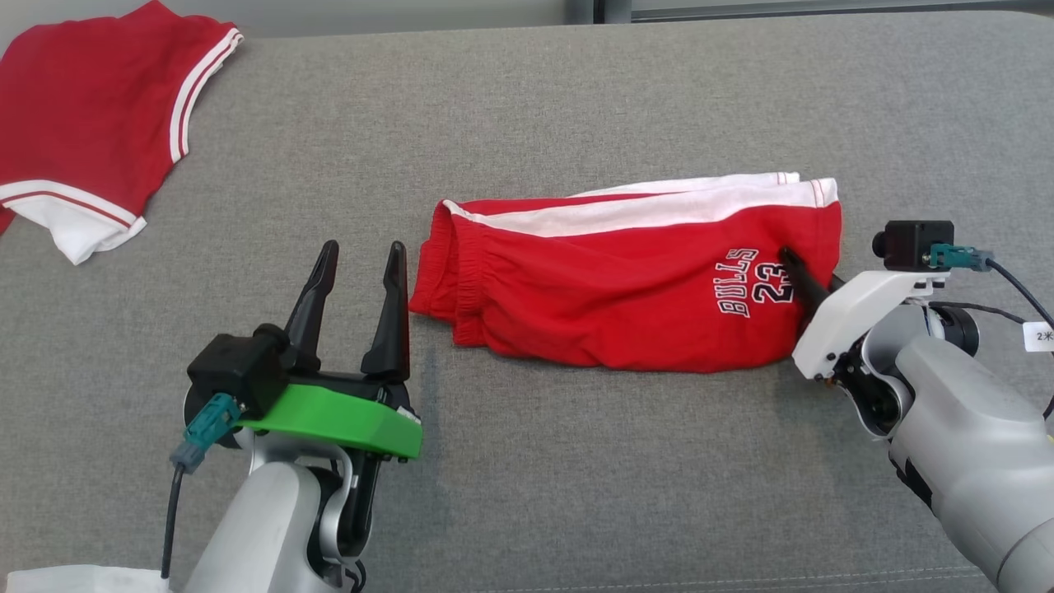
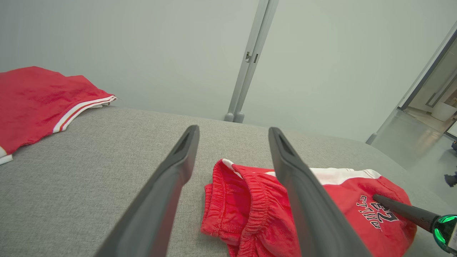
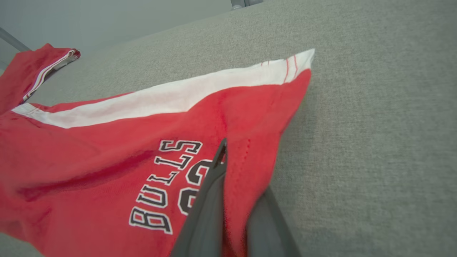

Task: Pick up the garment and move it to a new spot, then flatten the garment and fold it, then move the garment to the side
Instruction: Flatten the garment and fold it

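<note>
At the far left a red jersey [image 1: 90, 115] with white trim lies on the grey cushion [image 1: 576, 91], partly past the edge of the head view and well apart from everything else. Next comes the left gripper [image 1: 363, 247], its two dark fingers spread wide and holding nothing. It is held up over the cushion, just beside the waistband end of the shorts [image 1: 609, 288] but not touching them. In the left wrist view that gripper [image 2: 232, 130] frames the gathered waistband between its fingers, with a pale wall [image 2: 142, 46] behind.

The shorts lie folded lengthwise near the middle of the cushion: red, with a white side stripe along the far edge, waistband to the left and leg hem to the right. The "BULLS 23" print [image 1: 753, 282] sits near the hem.

At the right the right gripper [image 1: 789, 262] pinches the shorts at the hem, beside the print. One finger lies on top of the cloth. In the right wrist view the gripper [image 3: 225, 150] has red fabric caught between its fingers.
</note>
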`<state>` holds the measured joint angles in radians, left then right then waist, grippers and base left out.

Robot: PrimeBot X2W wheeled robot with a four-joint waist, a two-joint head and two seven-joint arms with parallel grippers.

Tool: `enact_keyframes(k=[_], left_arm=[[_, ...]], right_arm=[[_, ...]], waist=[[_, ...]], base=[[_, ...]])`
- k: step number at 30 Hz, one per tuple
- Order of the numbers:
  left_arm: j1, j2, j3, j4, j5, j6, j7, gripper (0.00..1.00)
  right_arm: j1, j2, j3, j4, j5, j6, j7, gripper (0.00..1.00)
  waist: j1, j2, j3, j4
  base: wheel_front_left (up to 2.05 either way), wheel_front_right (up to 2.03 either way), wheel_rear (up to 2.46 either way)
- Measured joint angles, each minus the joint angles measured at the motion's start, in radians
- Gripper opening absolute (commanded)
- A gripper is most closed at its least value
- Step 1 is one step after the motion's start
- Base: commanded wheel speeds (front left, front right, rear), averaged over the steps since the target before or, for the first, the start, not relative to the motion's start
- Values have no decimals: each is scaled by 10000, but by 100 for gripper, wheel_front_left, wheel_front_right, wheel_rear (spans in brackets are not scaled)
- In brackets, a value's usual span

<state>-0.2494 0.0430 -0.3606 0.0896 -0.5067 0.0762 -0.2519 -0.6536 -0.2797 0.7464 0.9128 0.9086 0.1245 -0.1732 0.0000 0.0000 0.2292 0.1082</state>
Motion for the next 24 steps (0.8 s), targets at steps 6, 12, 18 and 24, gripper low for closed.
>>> enact_keyframes(k=[6, 12, 18, 24], left_arm=[[102, 2, -13, 38, 86, -19, 0, 100], [349, 4, 4, 35, 96, -19, 0, 100], [454, 13, 46, 6, 96, -17, 0, 100], [460, 13, 15, -36, 98, -17, 0, 100]], right_arm=[[96, 17, 4, 219, -15, 0, -155, 100], [245, 21, -54, 345, -15, -2, -290, 100], [328, -102, -211, 495, -13, -31, -378, 100], [268, -341, -284, 675, -13, -33, -378, 100]], waist=[[0, 0, -146, -25], [0, 0, -224, -35], [0, 0, -264, -95], [0, 0, -157, -83]], base=[[0, 0, 0], [0, 0, 0], [0, 0, 0], [0, 0, 0]])
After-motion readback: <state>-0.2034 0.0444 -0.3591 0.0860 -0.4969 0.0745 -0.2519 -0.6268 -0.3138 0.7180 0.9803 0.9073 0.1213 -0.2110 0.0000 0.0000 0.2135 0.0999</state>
